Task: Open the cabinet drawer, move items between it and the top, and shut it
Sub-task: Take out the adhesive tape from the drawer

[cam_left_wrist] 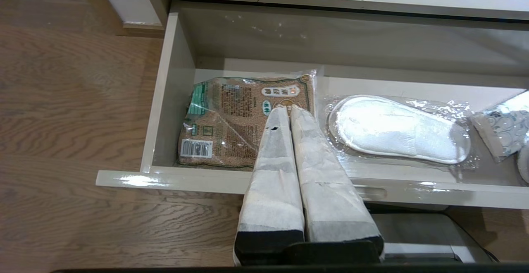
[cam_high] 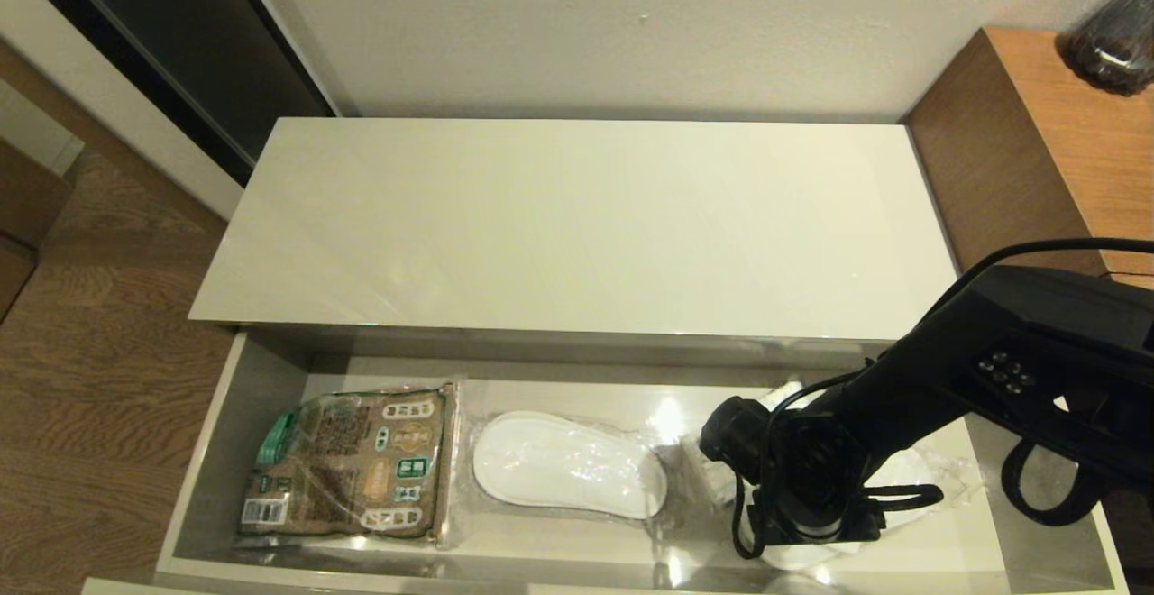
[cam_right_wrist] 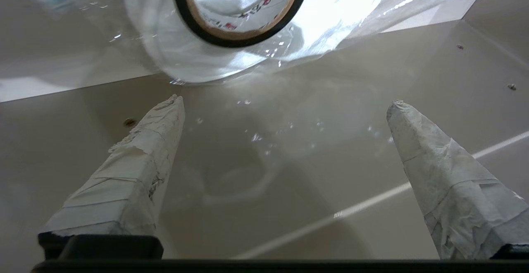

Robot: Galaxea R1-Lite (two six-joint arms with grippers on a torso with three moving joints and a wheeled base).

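Observation:
The cabinet drawer [cam_high: 216, 451] stands pulled out below the bare off-white top [cam_high: 577, 225]. In it lie a brown-and-green packet [cam_high: 347, 464] at the left and a clear-wrapped pair of white slippers [cam_high: 568, 464] in the middle. My right arm [cam_high: 902, 415] reaches down into the drawer's right part and covers most of a second wrapped pair [cam_right_wrist: 330, 20]. A black tape roll [cam_right_wrist: 241, 8] rests on that pair, just beyond my open, empty right gripper [cam_right_wrist: 285, 107]. My left gripper [cam_left_wrist: 285, 107] is shut on nothing, raised before the drawer front and pointing at the packet [cam_left_wrist: 231, 128].
A small white crinkled sachet [cam_left_wrist: 502, 130] lies right of the middle slippers [cam_left_wrist: 396, 130]. A taller brown wooden unit [cam_high: 1037, 144] stands at the right with a dark glass object [cam_high: 1118, 36] on it. Wooden floor [cam_high: 99, 379] lies to the left.

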